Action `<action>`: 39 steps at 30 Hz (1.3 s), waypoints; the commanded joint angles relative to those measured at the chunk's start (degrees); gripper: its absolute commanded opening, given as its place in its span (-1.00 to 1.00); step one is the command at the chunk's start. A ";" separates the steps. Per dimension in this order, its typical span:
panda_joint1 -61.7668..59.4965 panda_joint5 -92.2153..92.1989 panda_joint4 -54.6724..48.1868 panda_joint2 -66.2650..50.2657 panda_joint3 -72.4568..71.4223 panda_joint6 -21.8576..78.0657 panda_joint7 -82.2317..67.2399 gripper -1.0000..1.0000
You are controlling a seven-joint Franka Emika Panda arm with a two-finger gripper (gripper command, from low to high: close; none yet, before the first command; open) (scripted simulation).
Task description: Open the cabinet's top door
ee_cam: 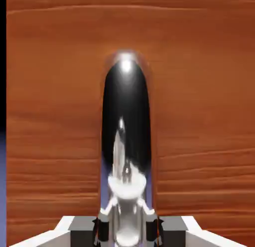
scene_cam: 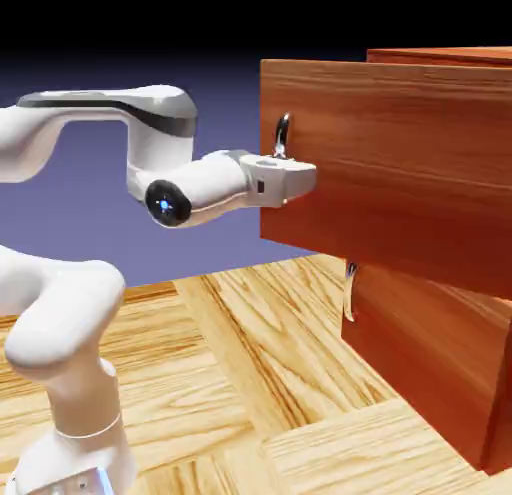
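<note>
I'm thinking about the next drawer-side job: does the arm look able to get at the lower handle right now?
Probably not straight away: its gripper is shut on the top door's handle, above the lower handle.

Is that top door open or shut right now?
Open: the top door stands swung out from the cabinet.

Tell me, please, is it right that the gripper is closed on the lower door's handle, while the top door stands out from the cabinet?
Not quite: the gripper is closed on the top door's handle, as the exterior view shows. The top door does stand out from the cabinet.
</note>
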State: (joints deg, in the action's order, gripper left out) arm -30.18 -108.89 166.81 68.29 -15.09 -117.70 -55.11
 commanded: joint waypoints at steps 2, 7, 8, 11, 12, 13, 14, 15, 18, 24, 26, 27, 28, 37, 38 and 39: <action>-0.42 4.41 0.67 0.26 4.14 3.40 0.07 -1.00; -2.03 15.48 0.71 -1.03 14.53 12.21 -0.55 -1.00; -2.35 17.69 0.43 -1.65 16.60 14.01 -0.81 -1.00; -3.13 24.27 -1.03 -4.26 22.83 19.52 -1.89 -1.00; -3.29 26.45 -1.74 -5.39 24.91 21.41 -2.33 -1.00; -3.37 28.61 -2.57 -6.64 26.99 23.32 -2.83 -1.00; -3.37 30.76 -3.52 -8.02 29.06 25.26 -3.36 -1.00; -3.27 32.88 -4.60 -9.52 31.14 27.23 -3.93 -1.00; -2.31 39.01 -8.64 -14.70 37.37 33.38 -5.89 -1.00; 2.64 48.98 -19.75 -26.97 49.34 46.39 -10.51 -1.00; 4.87 51.30 -23.84 -31.13 52.98 50.67 -12.18 -1.00; 6.03 52.28 -25.91 -33.20 54.75 52.80 -13.04 -1.00; 7.22 53.16 -27.99 -35.28 56.49 54.93 -13.93 -1.00; 15.72 57.19 -45.31 -53.97 69.61 73.55 -23.55 -1.00; 15.57 57.37 -46.98 -56.05 70.06 75.61 -24.81 -1.00; 14.65 57.48 -48.55 -58.12 69.82 77.69 -26.13 -1.00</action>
State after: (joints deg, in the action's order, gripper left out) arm -15.43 -51.25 118.32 10.08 54.87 -39.97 -81.27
